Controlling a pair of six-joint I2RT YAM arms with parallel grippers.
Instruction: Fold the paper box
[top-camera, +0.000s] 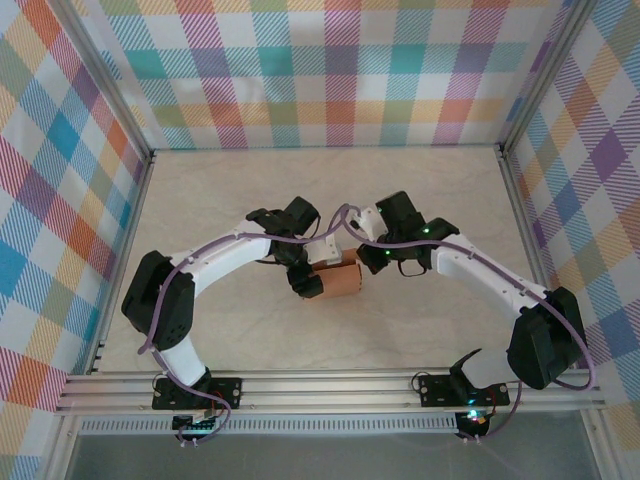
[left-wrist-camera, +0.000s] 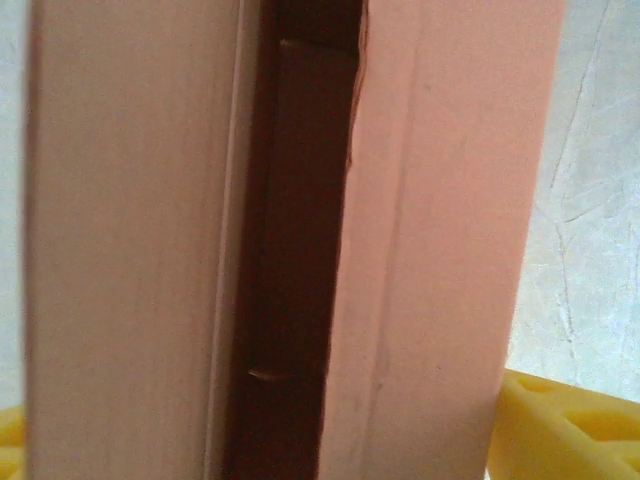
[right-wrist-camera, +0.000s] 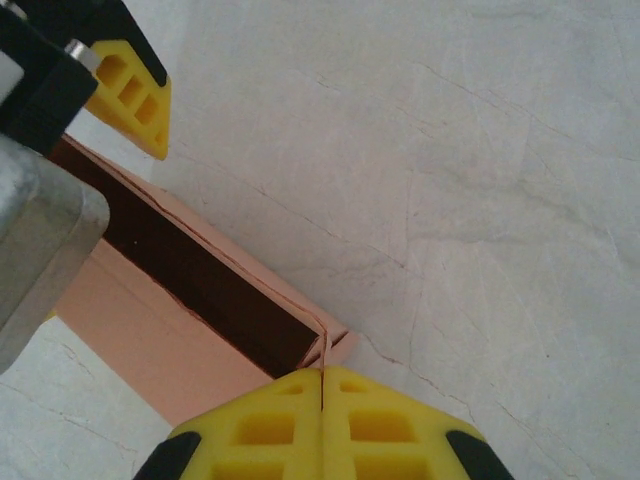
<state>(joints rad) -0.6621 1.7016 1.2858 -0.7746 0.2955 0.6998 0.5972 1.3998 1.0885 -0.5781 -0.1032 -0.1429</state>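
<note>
The paper box (top-camera: 343, 280) lay at the middle of the table (top-camera: 430, 180), between the two grippers. Through the left wrist camera I looked straight onto it at very close range: two salmon-orange panels ran top to bottom, with a dark slot between them where the inside showed. From the right wrist camera it read as a long, partly formed sleeve, open along its upper side, with its far end resting on the pale marbled surface.

The right gripper (right-wrist-camera: 322, 375) was closed, its yellow fingers (right-wrist-camera: 400, 430) pressed together on a thin edge of card at the box's near corner.

The left gripper (top-camera: 305, 282) stood wide, with one yellow finger (left-wrist-camera: 565, 430) on either side of the box and the box between them. I could not tell whether either pad touched the card. In the right wrist view, one of those fingers hung just above the box's far end.

Plaid walls (top-camera: 300, 70) enclosed the table on three sides.
</note>
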